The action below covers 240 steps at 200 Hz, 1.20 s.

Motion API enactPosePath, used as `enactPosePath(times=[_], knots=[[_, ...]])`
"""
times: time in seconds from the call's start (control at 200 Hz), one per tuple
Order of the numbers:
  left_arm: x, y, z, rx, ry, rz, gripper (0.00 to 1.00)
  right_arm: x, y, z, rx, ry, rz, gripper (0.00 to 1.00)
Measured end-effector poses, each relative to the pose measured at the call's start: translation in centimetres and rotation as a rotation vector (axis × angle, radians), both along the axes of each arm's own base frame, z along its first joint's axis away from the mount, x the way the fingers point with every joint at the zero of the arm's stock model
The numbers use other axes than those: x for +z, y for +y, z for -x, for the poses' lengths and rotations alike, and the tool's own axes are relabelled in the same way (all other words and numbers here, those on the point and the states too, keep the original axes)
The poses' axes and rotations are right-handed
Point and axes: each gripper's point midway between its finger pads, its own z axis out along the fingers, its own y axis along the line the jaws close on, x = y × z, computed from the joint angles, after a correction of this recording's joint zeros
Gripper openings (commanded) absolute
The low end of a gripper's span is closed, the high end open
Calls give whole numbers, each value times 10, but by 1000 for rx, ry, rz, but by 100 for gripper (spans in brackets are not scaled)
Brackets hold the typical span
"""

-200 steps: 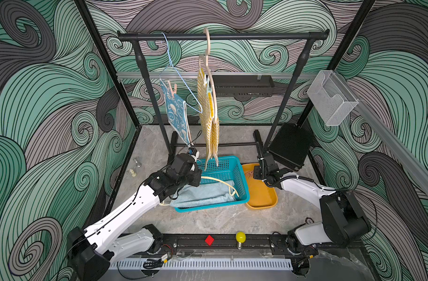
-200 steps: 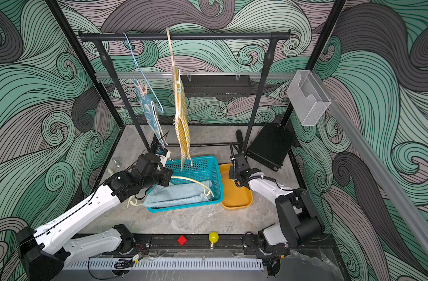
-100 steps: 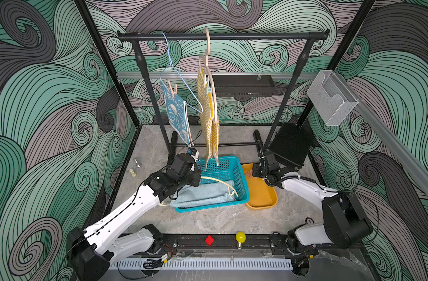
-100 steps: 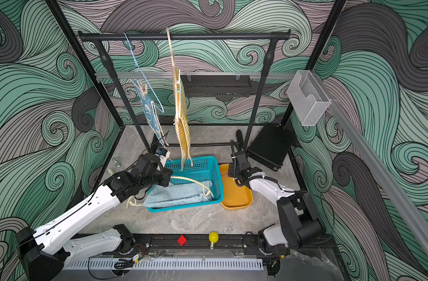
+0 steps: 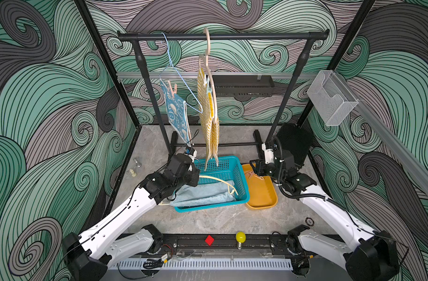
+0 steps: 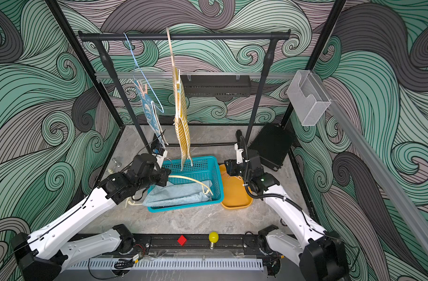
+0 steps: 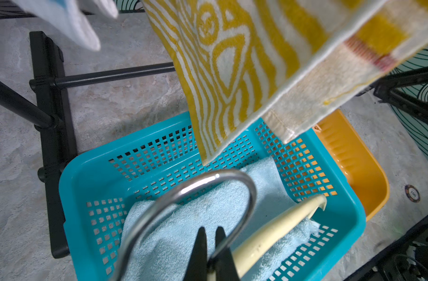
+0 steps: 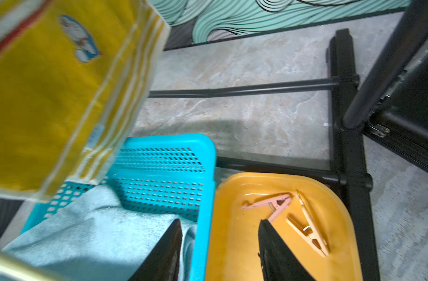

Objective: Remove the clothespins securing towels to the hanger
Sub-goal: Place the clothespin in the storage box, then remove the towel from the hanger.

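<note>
Clamping the cream hanger (image 7: 276, 231) by its metal hook (image 7: 208, 178) in the left gripper (image 7: 210, 230), jaws fully closed, above the teal basket (image 8: 205, 150) holding the pale-blue terry towel (image 7: 264, 175). Hovering the right gripper (image 8: 220, 222) over the orange tray (image 8: 232, 243), jaws about halfway apart with nothing between them. Leaving a pink clothespin (image 8: 271, 204) and a cream clothespin (image 8: 307, 231) loose in that tray, just beside one fingertip.

Seeing, in both top views, the bunny towel (image 5: 177, 114) pinned to the blue wire hanger (image 5: 183, 82) by a pink-orange peg (image 5: 172, 88). Beside it on the rail (image 5: 232, 37), finding the striped towel (image 5: 208, 126) on the peach hanger (image 5: 207, 43), with what looks like a pale teal peg (image 5: 209, 85) near its top.

Judging these pegs to be light, stiff, smooth plastic on a spring, so probably needing a squeeze on the flared tail ends, never the nose. Expecting swinging hangers and soft cloth to give no bracing, and likely slipping under any off-centre pinch.
</note>
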Motion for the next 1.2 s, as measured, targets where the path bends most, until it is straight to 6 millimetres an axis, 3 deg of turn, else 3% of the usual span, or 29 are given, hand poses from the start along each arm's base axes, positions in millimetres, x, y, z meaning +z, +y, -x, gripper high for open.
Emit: enactPosePath(times=[0.115, 0.49, 0.816, 0.996, 1.201], knots=[[10, 0, -2, 6, -23, 11, 0, 16, 9, 14, 76, -35, -48, 49], [53, 4, -11, 46, -110, 41, 0, 38, 40, 61, 305, -93, -115, 47], [73, 6, -13, 62, -146, 56, 0, 15, 73, 94, 477, -63, -74, 43], [81, 6, -14, 63, -160, 67, 0, -2, 84, 96, 502, -25, -44, 43], [85, 6, -14, 63, -162, 70, 0, -8, 93, 92, 504, -33, -28, 41]])
